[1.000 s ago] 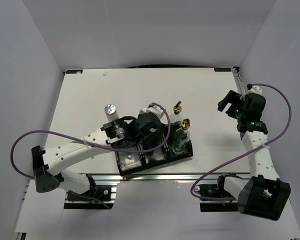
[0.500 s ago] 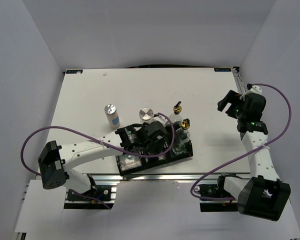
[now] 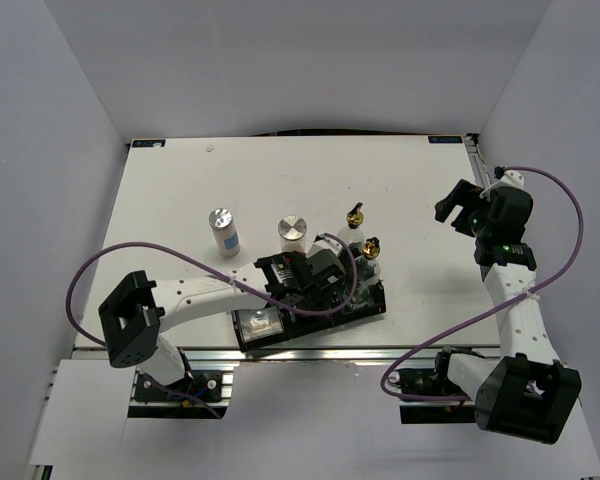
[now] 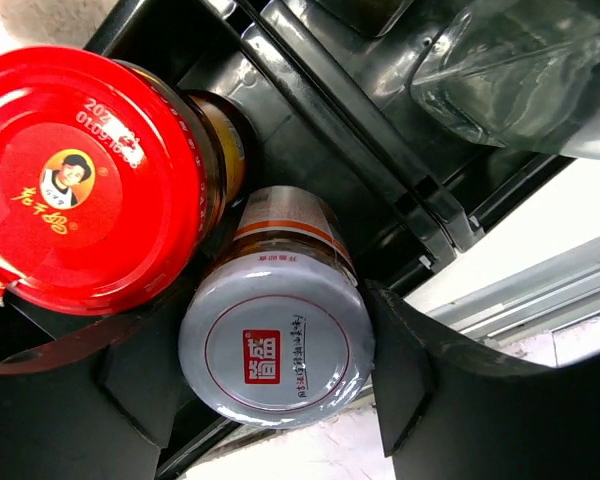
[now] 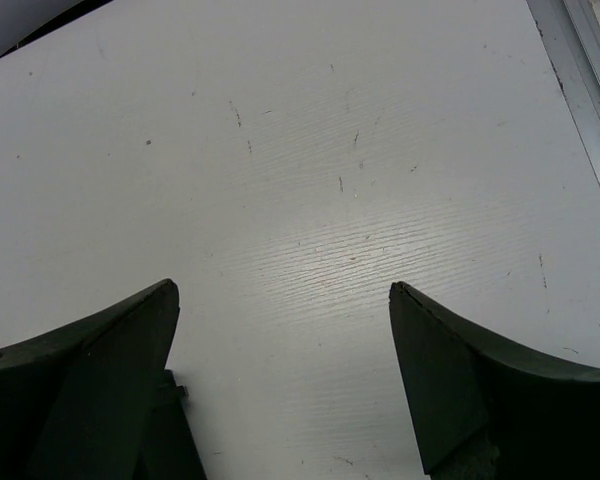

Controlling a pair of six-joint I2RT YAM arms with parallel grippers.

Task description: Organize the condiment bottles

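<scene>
I counted six condiment bottles. Three were silver-lidded: the first shaker (image 3: 222, 230) and second shaker (image 3: 294, 229) in the overhead view, and the sauce jar (image 4: 275, 345) in my left wrist view. Two were clear glass bottles with gold pourers, one bottle (image 3: 355, 212) and the other bottle (image 3: 371, 246). One was a red-lidded jar (image 4: 85, 180). I also counted one black tray (image 3: 242, 340) with three compartments, one worktop (image 3: 180, 180), two arms and two pincers: the left pincer (image 4: 272, 340) and the right pincer (image 5: 280, 375).
</scene>
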